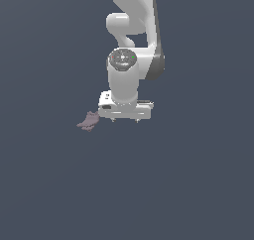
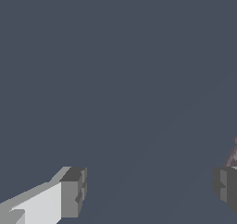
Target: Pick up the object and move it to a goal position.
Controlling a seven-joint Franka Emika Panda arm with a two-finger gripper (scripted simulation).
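One mauve-pink lump (image 1: 88, 121), lying on the flat grey surface just beside the gripper (image 1: 124, 121), outside its wide-apart jaws. You are lining up: shift sideways until both fingers (image 2: 73, 192) are straddling it.

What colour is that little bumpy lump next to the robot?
Dull mauve-pink lump, clearest in the exterior view.

Matt, ridged mauve object (image 1: 89, 121); smooth glossy white tool (image 1: 125, 119), matt grey pads (image 2: 73, 192).
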